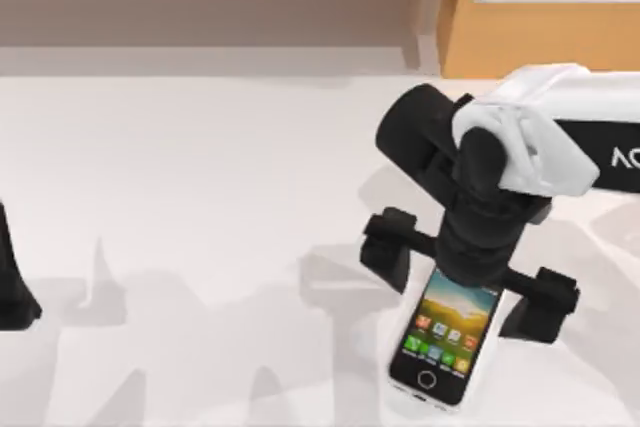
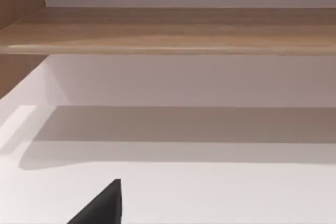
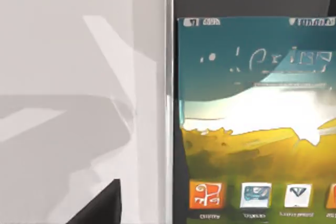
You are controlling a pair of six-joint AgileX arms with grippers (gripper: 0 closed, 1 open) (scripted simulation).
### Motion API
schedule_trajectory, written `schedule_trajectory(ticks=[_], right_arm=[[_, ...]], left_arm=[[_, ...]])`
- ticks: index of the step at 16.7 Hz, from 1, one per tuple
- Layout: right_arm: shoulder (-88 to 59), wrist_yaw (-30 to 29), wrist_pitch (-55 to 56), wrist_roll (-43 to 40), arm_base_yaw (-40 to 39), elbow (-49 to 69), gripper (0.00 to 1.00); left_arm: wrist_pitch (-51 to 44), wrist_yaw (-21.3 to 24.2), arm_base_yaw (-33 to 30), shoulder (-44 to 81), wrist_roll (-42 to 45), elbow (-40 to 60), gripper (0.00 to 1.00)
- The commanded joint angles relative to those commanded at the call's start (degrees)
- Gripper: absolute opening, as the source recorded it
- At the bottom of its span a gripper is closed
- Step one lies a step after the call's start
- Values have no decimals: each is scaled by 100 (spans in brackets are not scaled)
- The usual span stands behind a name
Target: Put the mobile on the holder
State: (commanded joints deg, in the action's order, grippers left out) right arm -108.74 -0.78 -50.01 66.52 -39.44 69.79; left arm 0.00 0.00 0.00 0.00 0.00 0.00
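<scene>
Mobile [image 1: 446, 335] first: you'll find it lying face up on the white table [image 1: 200, 247], toward five o'clock in the top view, its round home button at the six o'clock end and its screen lit orange-green with rows of icons. Your right gripper [image 1: 470, 282] hangs directly over the phone's upper end, at about four o'clock, with its two black fingers [image 1: 390, 247] spread wide to either side of the phone and touching nothing you can see. In the right wrist view the mobile [image 3: 252, 129] sits very close under the camera. Your left gripper [image 1: 12, 287] waits at the nine o'clock edge; you cannot tell how its fingers stand.
</scene>
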Motion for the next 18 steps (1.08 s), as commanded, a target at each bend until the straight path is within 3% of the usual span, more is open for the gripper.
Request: schedule_trajectory(ticks=[4,9,18], right_arm=[[-429,-3,900,12,-4,-439,100],[-524,-3,1049,18,-8,-527,100],[-524,-3,1049,18,-8,-527,32]], left_arm=[[0,0,0,0,0,0,100],[0,0,0,0,0,0,100],[0,0,0,0,0,0,100]])
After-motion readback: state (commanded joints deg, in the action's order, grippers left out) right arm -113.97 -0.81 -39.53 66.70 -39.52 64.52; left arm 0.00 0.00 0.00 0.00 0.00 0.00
